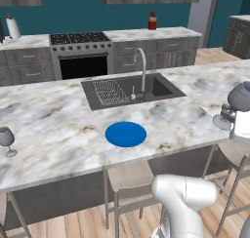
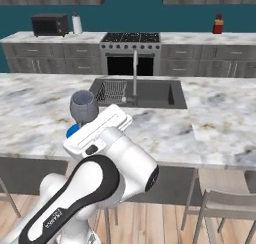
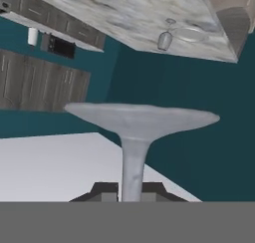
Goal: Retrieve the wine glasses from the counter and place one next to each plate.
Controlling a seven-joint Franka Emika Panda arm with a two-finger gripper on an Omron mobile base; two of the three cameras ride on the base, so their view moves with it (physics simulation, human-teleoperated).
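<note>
Gripper [image 3: 130,197] pinches the thin stem of a translucent round-bowled wine glass [image 2: 83,105] above the marbled island [image 2: 210,123].

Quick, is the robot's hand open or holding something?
Gripper: shut on a wine glass, gripping its stem.

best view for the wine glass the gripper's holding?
Right base view: the held wine glass shows its whole bowl above the white hand, with the island behind. Left base view has it cut by the right edge. Hand view gives just stem and foot close up, between the gripper fingertips.
</note>
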